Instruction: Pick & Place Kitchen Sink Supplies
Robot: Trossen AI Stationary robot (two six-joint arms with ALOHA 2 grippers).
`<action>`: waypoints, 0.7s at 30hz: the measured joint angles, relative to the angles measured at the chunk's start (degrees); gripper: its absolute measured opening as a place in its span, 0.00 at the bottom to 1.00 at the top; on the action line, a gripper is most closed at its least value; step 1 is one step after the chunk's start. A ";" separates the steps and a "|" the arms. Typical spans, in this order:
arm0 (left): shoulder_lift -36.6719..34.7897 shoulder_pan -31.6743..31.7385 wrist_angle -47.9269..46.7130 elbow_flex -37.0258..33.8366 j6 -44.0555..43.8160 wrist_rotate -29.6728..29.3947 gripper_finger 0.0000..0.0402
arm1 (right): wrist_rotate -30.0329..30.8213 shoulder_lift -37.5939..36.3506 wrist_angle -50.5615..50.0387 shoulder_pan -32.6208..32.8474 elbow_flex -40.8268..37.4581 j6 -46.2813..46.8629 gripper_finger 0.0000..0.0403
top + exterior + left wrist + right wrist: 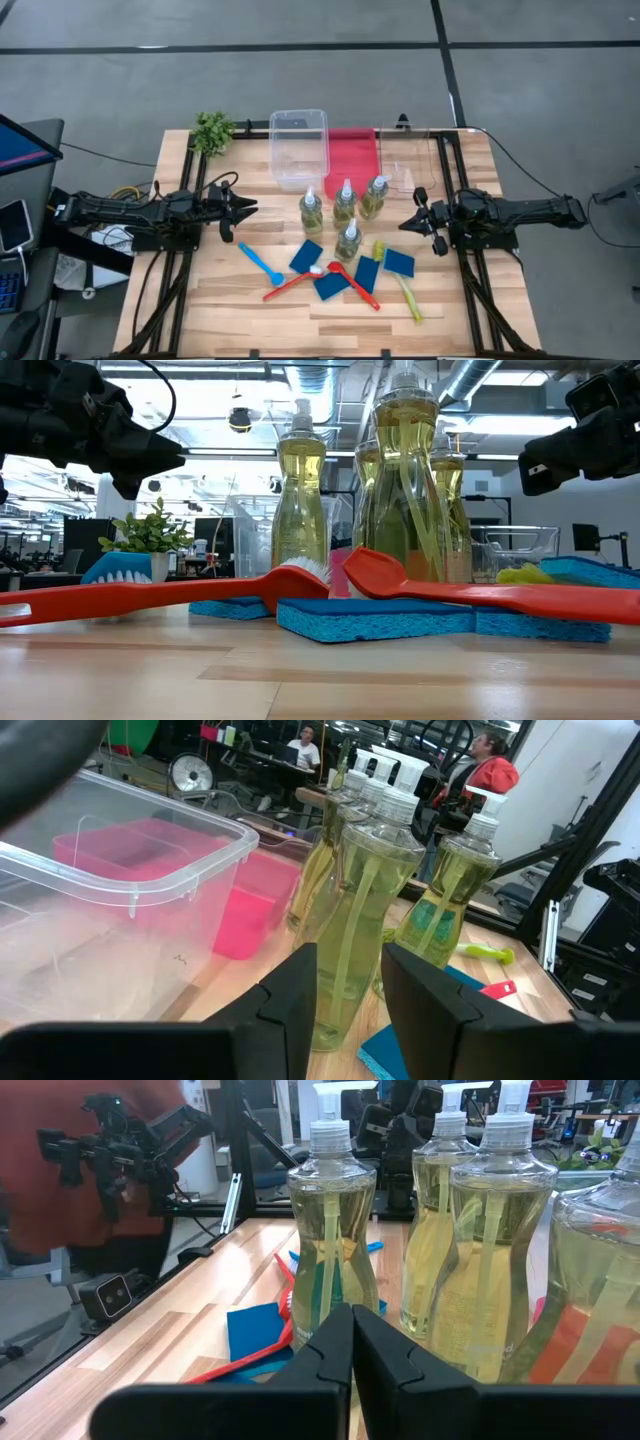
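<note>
Four clear bottles of yellow-green liquid (345, 205) stand upright mid-table; one (348, 240) is nearer the front. Around it lie blue sponges (306, 255), a blue brush (262, 264), two red brushes (295, 283) and a yellow-green brush (403, 288), the red ones partly on the sponges. My left gripper (252, 208) hovers open to the left of the bottles, and its wrist view has the closest bottle (365, 910) beyond the fingers (350, 955). My right gripper (405, 226) hovers shut to their right, facing a bottle (330, 1240).
At the far side sit a clear bin (298, 148), a red bin (352, 160) and another clear bin (412, 160). A small leafy plant (212, 132) stands at the far left corner. Bare wood lies along the near edge (320, 330). People show in the room behind.
</note>
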 joint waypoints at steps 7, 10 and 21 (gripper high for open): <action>0.00 0.00 0.00 0.00 -0.02 0.00 0.29 | -0.01 0.01 -0.01 -0.01 0.00 0.00 0.00; 0.00 0.00 0.02 0.00 -0.02 0.00 0.29 | 0.01 -0.01 -0.01 -0.01 0.00 0.01 0.00; 0.00 -0.02 8.02 0.02 -7.92 -0.03 0.29 | -0.01 0.02 0.00 -0.01 0.00 -0.01 0.00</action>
